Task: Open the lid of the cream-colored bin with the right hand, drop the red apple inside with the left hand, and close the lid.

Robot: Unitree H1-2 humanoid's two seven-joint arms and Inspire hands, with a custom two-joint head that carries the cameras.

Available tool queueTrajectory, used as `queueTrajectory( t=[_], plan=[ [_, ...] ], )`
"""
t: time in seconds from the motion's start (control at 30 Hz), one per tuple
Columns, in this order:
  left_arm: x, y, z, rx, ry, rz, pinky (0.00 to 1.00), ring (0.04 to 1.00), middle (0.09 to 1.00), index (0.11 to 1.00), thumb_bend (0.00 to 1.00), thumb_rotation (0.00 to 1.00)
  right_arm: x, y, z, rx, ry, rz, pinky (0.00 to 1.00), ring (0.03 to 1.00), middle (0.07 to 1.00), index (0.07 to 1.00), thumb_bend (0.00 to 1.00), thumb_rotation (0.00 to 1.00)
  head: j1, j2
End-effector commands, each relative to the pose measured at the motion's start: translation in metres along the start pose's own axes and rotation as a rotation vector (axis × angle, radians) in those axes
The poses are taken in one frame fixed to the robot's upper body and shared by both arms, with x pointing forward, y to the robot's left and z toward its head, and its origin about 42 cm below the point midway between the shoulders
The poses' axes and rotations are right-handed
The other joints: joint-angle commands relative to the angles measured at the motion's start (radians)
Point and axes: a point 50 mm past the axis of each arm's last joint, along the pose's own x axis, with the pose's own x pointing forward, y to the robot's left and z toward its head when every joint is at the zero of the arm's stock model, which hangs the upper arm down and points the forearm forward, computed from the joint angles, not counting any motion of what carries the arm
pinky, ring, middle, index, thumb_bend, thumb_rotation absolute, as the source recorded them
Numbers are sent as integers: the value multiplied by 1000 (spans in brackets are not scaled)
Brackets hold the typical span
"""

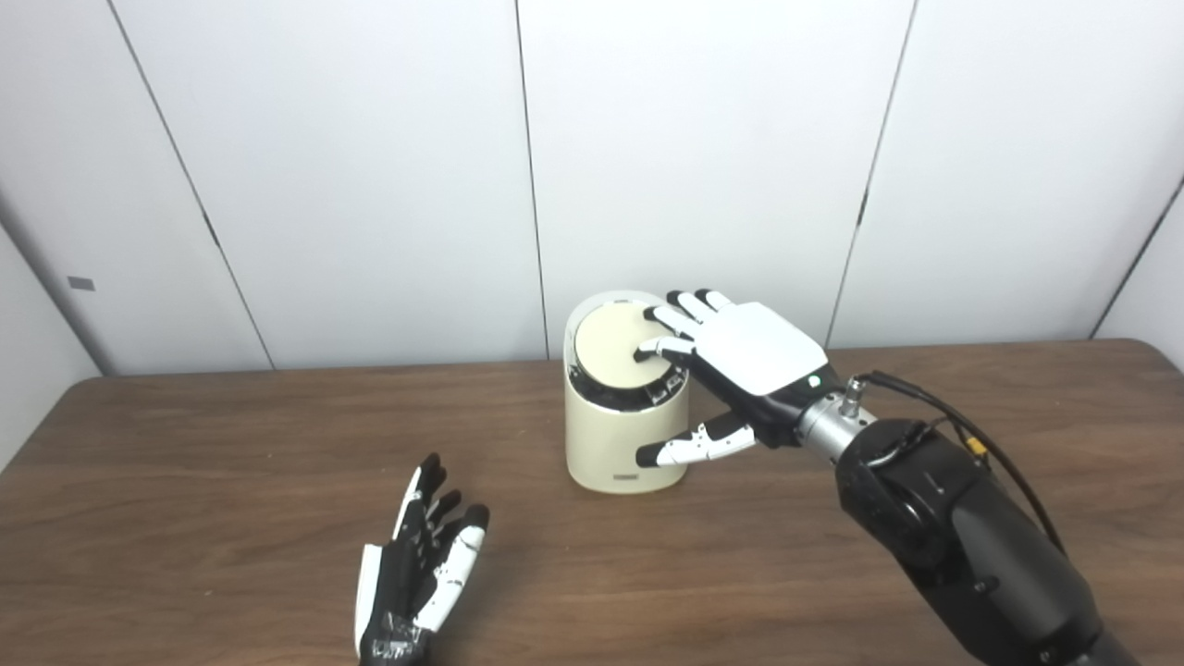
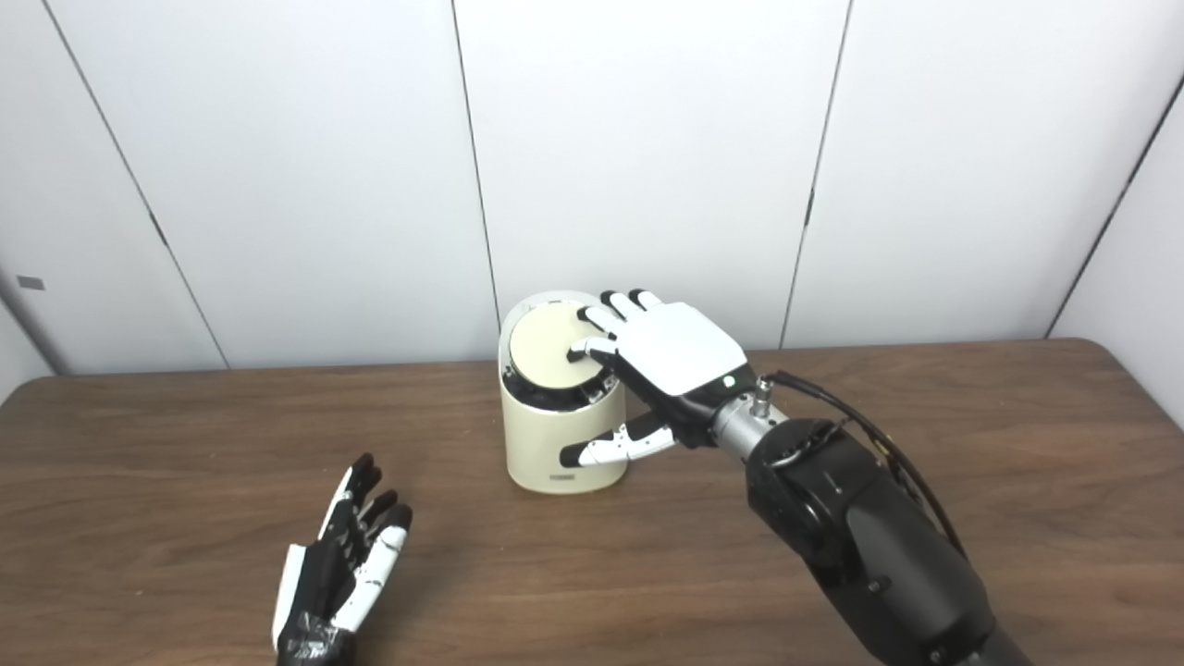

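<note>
The cream-colored bin (image 1: 610,444) stands on the brown table (image 1: 185,462) near its far edge. Its round lid (image 1: 609,353) lies in the rim, tilted toward me, with a dark gap along its front edge. My right hand (image 1: 749,356) is open and flat, its fingertips (image 1: 659,348) resting on the lid's right part, the thumb stretched along the bin's front right side. My left hand (image 1: 416,573) hovers open and empty near the table's front, left of the bin, fingers pointing away. No red apple shows in either view.
White wall panels stand right behind the table's far edge. My right forearm (image 1: 962,536) crosses the table's right front part. Bare tabletop lies to the left of the bin and at the far right.
</note>
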Motion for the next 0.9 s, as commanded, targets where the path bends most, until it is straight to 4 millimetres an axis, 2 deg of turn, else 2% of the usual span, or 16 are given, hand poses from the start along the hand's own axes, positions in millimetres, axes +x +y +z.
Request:
queueTrajectory(
  t=[0.0, 0.3, 0.47, 0.7, 0.87],
  plan=[
    [3, -3, 10, 3, -40, -8, 816, 895, 962, 1000, 586, 608, -1, 0, 7, -32, -40, 40, 1000, 1000, 998, 788, 581, 861, 0, 1],
    [3, -3, 12, 11, -45, 1, 839, 903, 957, 1000, 569, 588, 1, 4, 9, -60, -24, 108, 1000, 1000, 1000, 774, 612, 919, 5, 1],
    [3, -2, 12, 9, -43, 5, 831, 897, 954, 999, 579, 620, 0, 4, 10, -58, -21, 117, 1000, 1000, 1000, 771, 616, 946, 6, 3],
    [3, -2, 13, 3, -44, 15, 814, 889, 943, 992, 587, 609, -8, -15, 6, 13, 8, 20, 1000, 1000, 1000, 816, 631, 971, 7, 2],
    [4, -2, 13, -10, -47, 21, 835, 891, 939, 988, 578, 606, -22, -25, 5, 81, 21, -108, 1000, 1000, 1000, 814, 601, 900, 9, 1]
  ],
)
